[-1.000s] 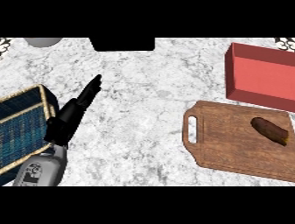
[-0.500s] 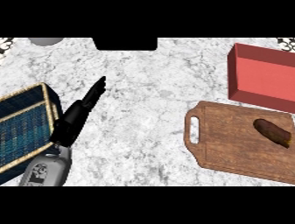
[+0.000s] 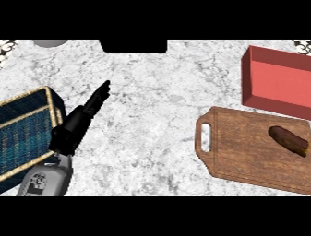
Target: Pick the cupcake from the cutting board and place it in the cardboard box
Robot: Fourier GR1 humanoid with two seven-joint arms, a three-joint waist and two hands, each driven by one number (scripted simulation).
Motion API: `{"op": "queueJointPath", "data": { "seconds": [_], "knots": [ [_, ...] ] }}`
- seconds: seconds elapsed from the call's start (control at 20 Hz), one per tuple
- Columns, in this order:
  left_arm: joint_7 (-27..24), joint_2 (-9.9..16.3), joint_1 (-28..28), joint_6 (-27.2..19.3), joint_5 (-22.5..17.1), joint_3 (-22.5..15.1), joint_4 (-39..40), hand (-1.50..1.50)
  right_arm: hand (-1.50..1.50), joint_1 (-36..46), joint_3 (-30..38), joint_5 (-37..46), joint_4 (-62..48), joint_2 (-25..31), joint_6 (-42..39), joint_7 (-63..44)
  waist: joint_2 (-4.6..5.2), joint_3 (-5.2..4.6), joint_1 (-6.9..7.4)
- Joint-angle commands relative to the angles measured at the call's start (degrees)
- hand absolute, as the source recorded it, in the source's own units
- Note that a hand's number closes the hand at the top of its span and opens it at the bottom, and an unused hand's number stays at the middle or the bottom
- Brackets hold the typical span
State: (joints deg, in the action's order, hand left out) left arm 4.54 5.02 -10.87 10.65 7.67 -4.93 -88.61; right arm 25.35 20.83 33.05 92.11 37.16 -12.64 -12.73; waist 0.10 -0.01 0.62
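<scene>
A dark brown cupcake [image 3: 289, 140] lies on its side on the wooden cutting board [image 3: 246, 156] at the right. Behind the board stands a red open box [image 3: 287, 83] with nothing in it. My left hand [image 3: 81, 119] shows at the left, fingers straight and pointing up and to the right, well away from the board. It holds nothing. The right hand is out of the view.
A blue woven basket [image 3: 14, 138] with a tan rim sits at the left edge, right beside my left forearm. A grey round object [image 3: 50, 43] and a black block [image 3: 133, 45] sit at the counter's back edge.
The view has shifted slightly, so the board, box and basket sit a little further right in the picture. My left hand keeps its pose.
</scene>
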Motion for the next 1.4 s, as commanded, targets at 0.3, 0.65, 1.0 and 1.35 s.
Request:
{"op": "queueJointPath", "data": {
  "seconds": [0.3,0.65,1.0,1.35],
  "knots": [
    [-3.8,-0.6,0.8,0.1,1.1,0.1,2.4,0.00,1.50,8.9,-3.3,8.8,-25.0,2.2,9.9,10.7,0.12,0.02,0.13],
    [-0.7,0.1,-1.8,0.5,0.4,1.5,1.2,0.00,1.50,17.1,-5.9,15.1,-47.4,0.3,20.3,18.6,0.50,0.07,1.18],
    [0.7,-0.1,0.4,2.1,-0.1,-0.2,-2.1,0.00,-1.50,22.6,0.2,10.0,-62.2,-1.1,18.4,16.5,0.58,0.12,1.69],
    [1.8,-2.5,-0.2,-0.3,2.1,-1.9,-1.5,0.00,-1.50,22.7,4.6,5.5,-71.3,-1.6,20.8,29.2,0.64,0.19,1.40]
  ]
}}
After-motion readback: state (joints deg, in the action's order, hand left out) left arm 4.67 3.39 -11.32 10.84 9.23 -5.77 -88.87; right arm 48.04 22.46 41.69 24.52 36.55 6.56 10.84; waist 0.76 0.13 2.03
